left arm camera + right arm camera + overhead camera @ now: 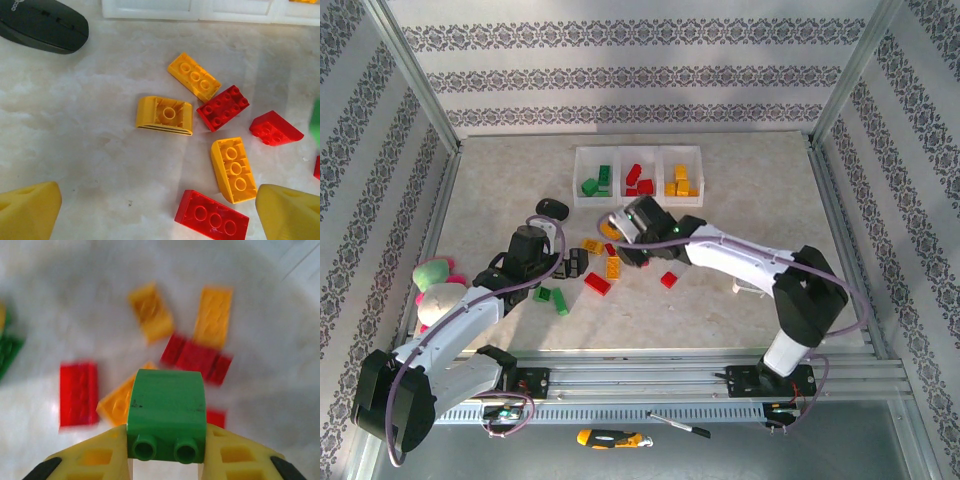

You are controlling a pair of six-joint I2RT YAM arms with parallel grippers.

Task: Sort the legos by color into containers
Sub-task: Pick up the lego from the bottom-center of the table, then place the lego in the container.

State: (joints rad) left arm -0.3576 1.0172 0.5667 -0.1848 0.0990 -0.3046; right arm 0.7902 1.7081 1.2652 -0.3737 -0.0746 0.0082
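Observation:
The white tray [638, 203] stands at the back, with green legos [597, 183] in its left compartment, red ones [638, 181] in the middle and yellow ones [682, 182] on the right. My right gripper [166, 460] is shut on a green curved brick [167, 412], lifted over the loose pile and also seen from above [620, 238]. My left gripper [160, 215] hangs open low over the table with nothing between its fingers [27, 210]. Beneath it lie a red brick [211, 215], yellow bricks [234, 169] [164, 115] [193, 76] and more red ones [223, 107] [275, 128].
Two green bricks [552, 298] and a red one [668, 279] lie loose on the table in front of the tray. A black oval mouse [552, 208] sits left of the tray, and a pink-green plush toy [438, 285] lies at the left edge. A screwdriver [610, 438] rests beyond the near rail.

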